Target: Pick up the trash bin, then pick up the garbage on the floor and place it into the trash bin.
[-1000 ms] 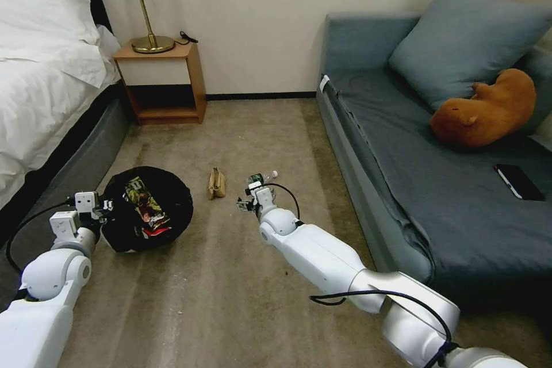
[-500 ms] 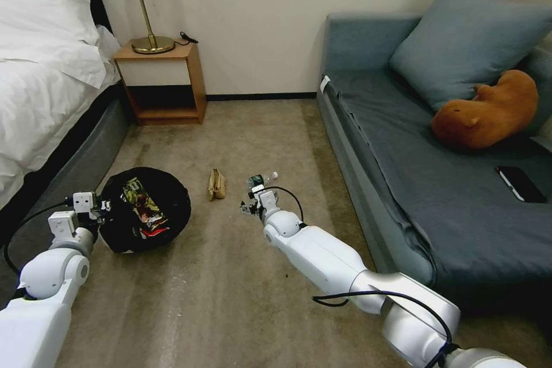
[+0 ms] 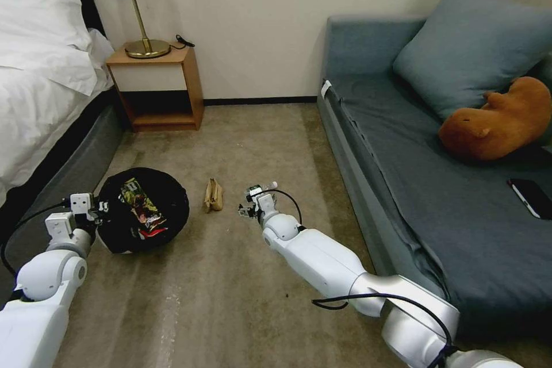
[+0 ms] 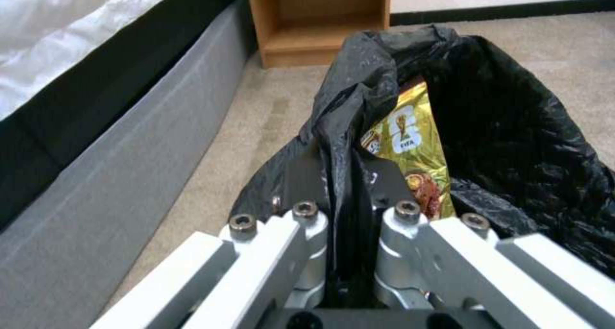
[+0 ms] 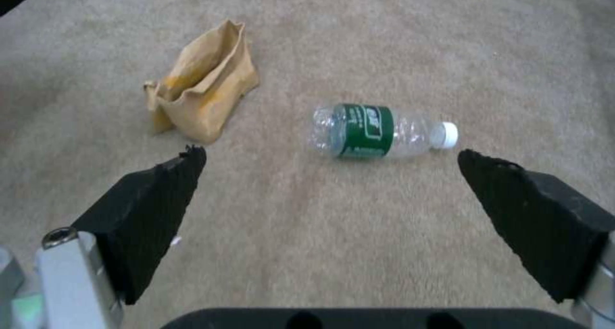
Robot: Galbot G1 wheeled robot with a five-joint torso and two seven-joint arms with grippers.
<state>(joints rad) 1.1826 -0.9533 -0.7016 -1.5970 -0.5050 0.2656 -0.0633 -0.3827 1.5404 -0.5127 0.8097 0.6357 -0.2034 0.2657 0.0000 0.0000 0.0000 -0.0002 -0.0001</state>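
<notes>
Where the carpet (image 3: 230, 276) runs between bed (image 3: 40, 98) and sofa (image 3: 437, 195), both arms reach low. Left gripper (image 4: 339, 175) at the bin (image 3: 144, 210), on the bin's side nearest the bed; fingers clenched on a fold of the black bag (image 4: 525, 127) at the rim. Bin is near the bed base, bag spilling over its rim. Inside it: a gold-yellow wrapper (image 4: 410, 146) upright against the bag wall, and a red wrapper (image 3: 152, 224) beside it as seen from the head view.

Right gripper (image 5: 330, 175) hangs over the carpet, fingers released and spread wide, black pads (image 5: 160, 199) well apart and touching nothing. Bottle (image 5: 378, 129) lies on its side on the carpet just beyond the pads, green label up, white cap toward the sofa side. In the head view the bottle (image 3: 270, 186) is mostly hidden behind the gripper.

Tan paper bag (image 3: 213, 195) lies crumpled on the carpet between bin and bottle, apart from both.

Nightstand (image 3: 155, 86) with a brass lamp (image 3: 138, 17) at the far wall. Phone (image 3: 532, 198) and brown plush (image 3: 500, 121) on the sofa.
</notes>
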